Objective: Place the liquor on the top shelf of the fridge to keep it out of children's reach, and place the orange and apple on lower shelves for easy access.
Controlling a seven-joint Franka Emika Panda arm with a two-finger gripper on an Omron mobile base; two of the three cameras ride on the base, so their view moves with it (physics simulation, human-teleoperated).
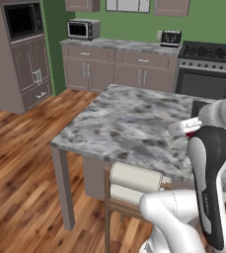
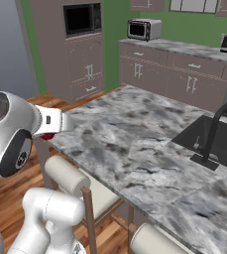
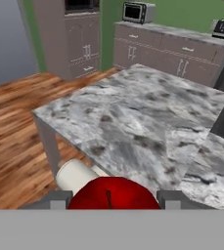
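Carrying the glossy red round apple [image 3: 113, 194] clamped between its two light grey finger tips, the pincer [image 3: 113, 201] hangs over the near edge of the grey marble counter [image 3: 133, 122]. The carry goes best with a firm grip and a level hand while the base turns toward the fridge's lower shelves.

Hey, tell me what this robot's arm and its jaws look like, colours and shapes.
The arm is built of glossy white rounded segments with dark grey to black inlays at the joints. In the right base view one joint ends in a round grey cap with small pale dots. The gripper has two small grey blocky jaws.
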